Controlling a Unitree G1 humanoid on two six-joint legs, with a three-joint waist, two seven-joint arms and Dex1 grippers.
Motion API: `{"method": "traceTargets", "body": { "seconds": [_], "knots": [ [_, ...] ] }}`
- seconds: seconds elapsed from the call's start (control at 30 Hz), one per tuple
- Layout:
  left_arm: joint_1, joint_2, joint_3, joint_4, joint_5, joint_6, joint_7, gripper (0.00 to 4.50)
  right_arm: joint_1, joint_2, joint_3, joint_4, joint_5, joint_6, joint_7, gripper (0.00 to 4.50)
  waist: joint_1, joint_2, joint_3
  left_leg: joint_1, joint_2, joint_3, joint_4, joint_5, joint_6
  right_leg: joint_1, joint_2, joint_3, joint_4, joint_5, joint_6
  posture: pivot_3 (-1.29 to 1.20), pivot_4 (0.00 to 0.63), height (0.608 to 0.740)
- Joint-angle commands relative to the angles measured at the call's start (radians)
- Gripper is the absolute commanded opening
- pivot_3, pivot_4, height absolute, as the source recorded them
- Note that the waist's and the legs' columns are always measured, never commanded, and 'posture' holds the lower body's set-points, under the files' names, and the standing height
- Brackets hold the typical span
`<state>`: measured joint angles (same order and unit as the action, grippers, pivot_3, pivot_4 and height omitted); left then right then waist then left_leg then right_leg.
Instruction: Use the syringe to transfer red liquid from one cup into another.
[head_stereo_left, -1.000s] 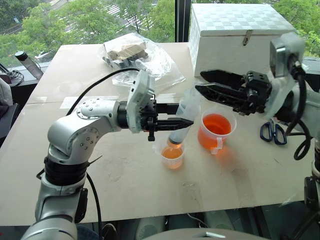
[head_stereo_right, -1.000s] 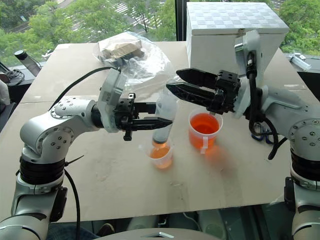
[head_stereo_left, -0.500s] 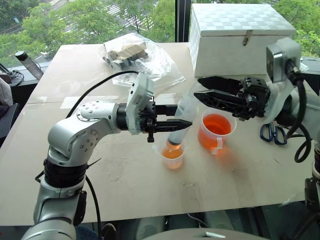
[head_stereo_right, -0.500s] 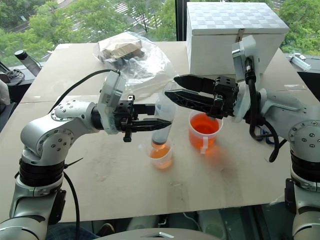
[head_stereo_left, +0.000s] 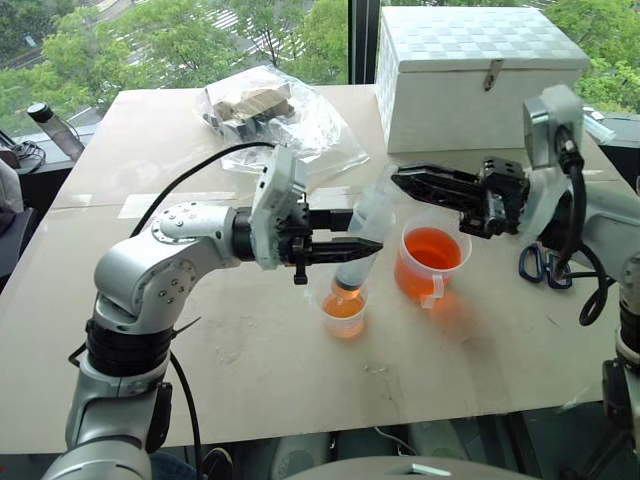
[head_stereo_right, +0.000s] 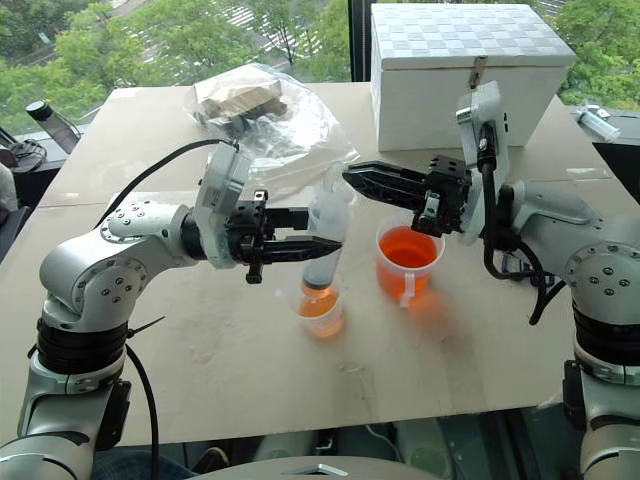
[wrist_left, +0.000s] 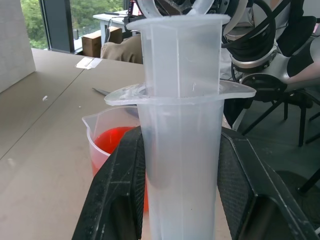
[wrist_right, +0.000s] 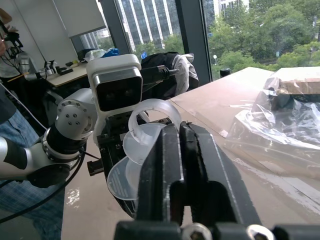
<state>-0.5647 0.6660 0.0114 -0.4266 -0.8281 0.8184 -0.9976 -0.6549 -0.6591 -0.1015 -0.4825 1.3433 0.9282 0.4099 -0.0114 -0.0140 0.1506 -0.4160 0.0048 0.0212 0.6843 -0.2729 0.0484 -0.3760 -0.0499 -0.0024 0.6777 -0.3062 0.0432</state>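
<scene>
My left gripper (head_stereo_left: 360, 230) is shut on the barrel of the clear syringe (head_stereo_left: 367, 228), which leans with its orange tip down in the small cup (head_stereo_left: 345, 310). That cup holds some red liquid. In the left wrist view both fingers (wrist_left: 117, 190) clamp the syringe (wrist_left: 180, 130). The handled beaker (head_stereo_left: 430, 262) with red liquid (head_stereo_left: 432, 248) stands just right of the cup. My right gripper (head_stereo_left: 398, 178) is shut, pointing left, its tips at the syringe's plunger ring (wrist_right: 150, 112). I cannot tell whether they pinch the ring.
A white box (head_stereo_left: 480, 75) stands at the back right, close behind my right arm. A clear plastic bag (head_stereo_left: 270, 110) with items lies at the back centre. Blue scissors (head_stereo_left: 545, 265) lie right of the beaker. A bottle (head_stereo_left: 55, 125) is off the far left.
My right gripper's fingers have gone from open to shut at the top of the syringe. The left gripper and the syringe have stayed put.
</scene>
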Motion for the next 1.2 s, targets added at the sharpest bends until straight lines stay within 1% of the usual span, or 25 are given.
{"method": "traceTargets", "body": {
  "seconds": [0.03,0.2,0.47,0.6,0.77,0.93,1.0,1.03,1.07,1.1,1.13,1.17,1.2],
  "knots": [
    [-0.002,0.006,0.008,-0.029,-0.007,-0.027,-0.01,1.39,-0.015,0.004,-0.007,-0.043,0.026,-0.001,-0.028,0.07,0.001,0.0,0.0,0.0,0.0,0.0,0.0,0.0,0.0,0.0,0.0,0.0,0.0,0.0,0.0,0.0,0.15,0.74],
    [-0.003,0.003,0.01,-0.028,-0.008,-0.029,-0.007,1.39,0.015,-0.024,0.011,-0.072,0.038,0.033,-0.014,0.07,0.001,0.0,0.0,0.0,0.0,0.0,0.0,0.0,0.0,0.0,0.0,0.0,0.0,0.0,0.0,0.0,0.15,0.74],
    [-0.031,-0.004,0.014,0.005,0.011,-0.049,-0.005,1.39,0.066,-0.076,0.085,-0.113,-0.112,0.026,0.091,0.07,0.0,0.0,0.0,0.0,0.0,0.0,0.0,0.0,0.0,0.0,0.0,0.0,0.0,0.0,0.0,0.0,0.15,0.74],
    [-0.038,-0.01,0.021,0.005,0.007,-0.044,-0.001,1.39,0.08,-0.088,0.101,-0.124,-0.139,0.034,0.112,0.07,0.001,0.0,0.0,0.0,0.0,0.0,0.0,0.0,0.0,0.0,0.0,0.0,0.0,0.0,0.0,0.0,0.15,0.74],
    [-0.049,-0.02,0.021,0.011,0.009,-0.044,0.005,1.39,0.076,-0.094,0.116,-0.137,-0.141,0.056,0.116,0.07,0.001,0.0,0.0,0.0,0.0,0.0,0.0,0.0,0.0,0.0,0.0,0.0,0.0,0.0,0.0,0.0,0.15,0.74],
    [-0.058,-0.021,0.022,0.019,0.015,-0.047,0.005,1.39,0.073,-0.082,0.113,-0.146,-0.1,0.062,0.118,0.07,0.001,0.0,0.0,0.0,0.0,0.0,0.0,0.0,0.0,0.0,0.0,0.0,0.0,0.0,0.0,0.0,0.15,0.74],
    [-0.059,-0.023,0.024,0.015,0.009,-0.042,0.007,1.39,0.051,-0.066,0.095,-0.115,-0.048,0.07,0.095,0.07,0.001,0.0,0.0,0.0,0.0,0.0,0.0,0.0,0.0,0.0,0.0,0.0,0.0,0.0,0.0,0.0,0.15,0.74],
    [-0.058,-0.024,0.025,0.012,0.006,-0.04,0.008,1.39,0.039,-0.057,0.08,-0.095,-0.007,0.074,0.081,0.31,0.0,-0.001,0.0,0.0,0.0,0.0,0.0,0.0,0.0,0.0,0.0,0.0,0.0,0.0,0.0,0.0,0.15,0.74],
    [-0.058,-0.025,0.026,0.011,0.004,-0.038,0.009,1.39,0.03,-0.052,0.068,-0.082,0.025,0.079,0.072,0.89,0.0,-0.001,0.0,0.0,0.0,0.0,0.0,0.0,0.0,0.0,0.0,0.0,0.0,0.0,0.0,0.0,0.15,0.74],
    [-0.058,-0.026,0.026,0.01,0.004,-0.037,0.009,1.39,0.025,-0.052,0.056,-0.074,0.045,0.08,0.067,0.99,0.0,-0.001,0.0,0.0,0.0,0.0,0.0,0.0,0.0,0.0,0.0,0.0,0.0,0.0,0.0,0.0,0.15,0.74],
    [-0.057,-0.027,0.027,0.008,0.004,-0.036,0.01,1.39,0.023,-0.048,0.041,-0.068,0.058,0.073,0.054,1.26,0.0,-0.001,0.0,0.0,0.0,0.0,0.0,0.0,0.0,0.0,0.0,0.0,0.0,0.0,0.0,0.0,0.15,0.74],
    [-0.056,-0.028,0.027,0.007,0.004,-0.035,0.01,1.39,0.024,-0.043,0.027,-0.064,0.065,0.064,0.036,1.87,0.0,-0.001,0.0,0.0,0.0,0.0,0.0,0.0,0.0,0.0,0.0,0.0,0.0,0.0,0.0,0.0,0.15,0.74],
    [-0.055,-0.029,0.029,0.004,0.002,-0.033,0.012,1.39,0.026,-0.04,0.004,-0.057,0.076,0.049,0.013,2.28,0.0,-0.001,0.001,0.0,0.0,0.0,0.0,0.0,0.0,0.0,0.0,0.0,0.0,0.0,0.0,0.0,0.15,0.74]
  ]
}}
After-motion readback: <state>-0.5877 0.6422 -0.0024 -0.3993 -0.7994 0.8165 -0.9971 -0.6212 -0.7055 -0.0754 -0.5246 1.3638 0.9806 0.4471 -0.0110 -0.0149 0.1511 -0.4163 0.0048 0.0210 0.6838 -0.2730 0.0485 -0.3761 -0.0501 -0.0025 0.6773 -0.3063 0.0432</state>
